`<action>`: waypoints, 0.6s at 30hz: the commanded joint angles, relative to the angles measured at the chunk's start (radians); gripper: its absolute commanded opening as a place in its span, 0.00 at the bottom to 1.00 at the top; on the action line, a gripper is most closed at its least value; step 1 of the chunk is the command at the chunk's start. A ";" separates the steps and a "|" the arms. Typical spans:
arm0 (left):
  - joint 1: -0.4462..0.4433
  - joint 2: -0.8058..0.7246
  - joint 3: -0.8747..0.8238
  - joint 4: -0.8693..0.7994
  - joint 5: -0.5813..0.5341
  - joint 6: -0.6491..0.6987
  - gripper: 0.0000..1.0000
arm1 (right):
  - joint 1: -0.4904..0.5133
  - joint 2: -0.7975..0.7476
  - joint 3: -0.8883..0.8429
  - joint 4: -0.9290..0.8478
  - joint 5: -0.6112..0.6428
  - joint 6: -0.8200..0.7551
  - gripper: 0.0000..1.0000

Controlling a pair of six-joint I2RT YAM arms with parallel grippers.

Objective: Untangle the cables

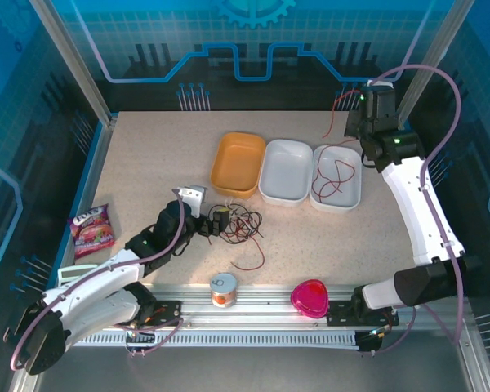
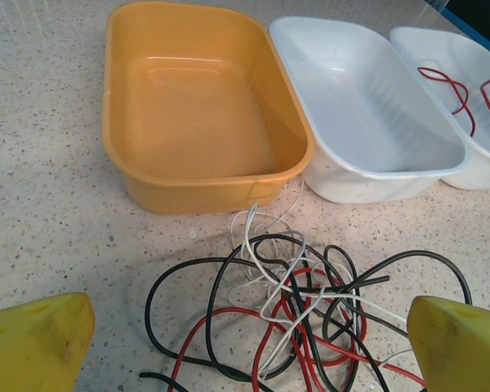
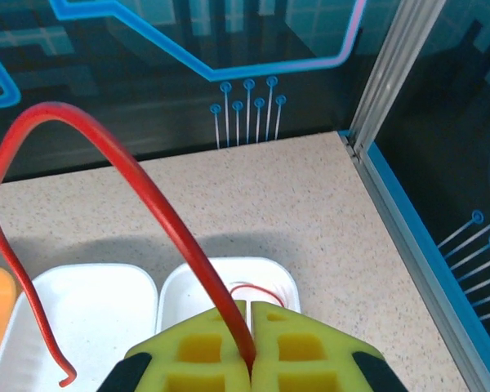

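Left claw: the yellow-padded left gripper (image 2: 245, 355) is seen spread wide, with one pad at each lower corner of the left wrist view.
Right claw: the yellow-padded right gripper (image 3: 251, 347) is pressed together on a red wire strand (image 3: 131, 163). The strand is arched to the upper left of the right wrist view and ends loose at the lower left.
Tangle: a knotted heap of black, red and whitish thin cables (image 1: 238, 224) is laid on the speckled beige tabletop (image 1: 147, 163). It is found at the centre of the top view, just ahead of the left claw's pads.
Trays: a rounded orange plastic tray (image 1: 222, 167), a middle white plastic tray (image 1: 266, 175) and a right-hand white plastic tray (image 1: 358, 181) are set side by side in a row. They are seen at the upper centre of the top view, above the tangle.
Tray contents: a looped red cable (image 1: 331, 175) is seen inside the right-hand white tray.
Held strand, top view: it is raised at the upper right, above the right-hand white tray.
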 commanded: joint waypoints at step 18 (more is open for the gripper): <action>0.003 0.001 -0.013 -0.020 0.008 0.002 0.99 | -0.127 0.252 -0.104 -0.198 -0.052 0.104 0.00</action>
